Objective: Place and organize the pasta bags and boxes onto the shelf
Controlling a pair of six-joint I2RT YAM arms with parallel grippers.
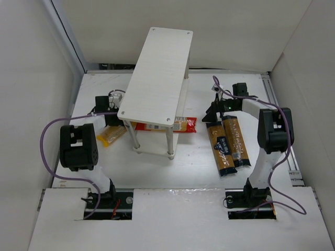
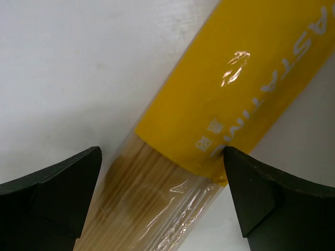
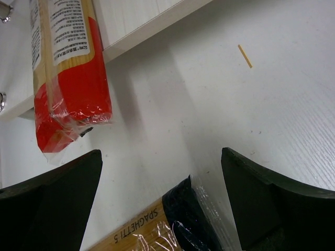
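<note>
The shelf (image 1: 159, 73) stands mid-table. The red-and-white pack (image 1: 180, 124) lies across its lower board with its right end sticking out; it also shows in the right wrist view (image 3: 73, 89). The orange-yellow pack (image 1: 111, 136) lies on the table left of the shelf. My left gripper (image 1: 110, 121) is open and low over it; in the left wrist view (image 2: 162, 157) the pack (image 2: 230, 94) lies between the spread fingers. Two amber-brown packs (image 1: 227, 144) lie side by side right of the shelf. My right gripper (image 1: 213, 117) is open over their far end (image 3: 172, 225).
White walls close in the table on the left, back and right. A loose pasta strand (image 3: 244, 56) lies on the table near the shelf's lower board (image 3: 157, 23). The arms' cables loop at both sides.
</note>
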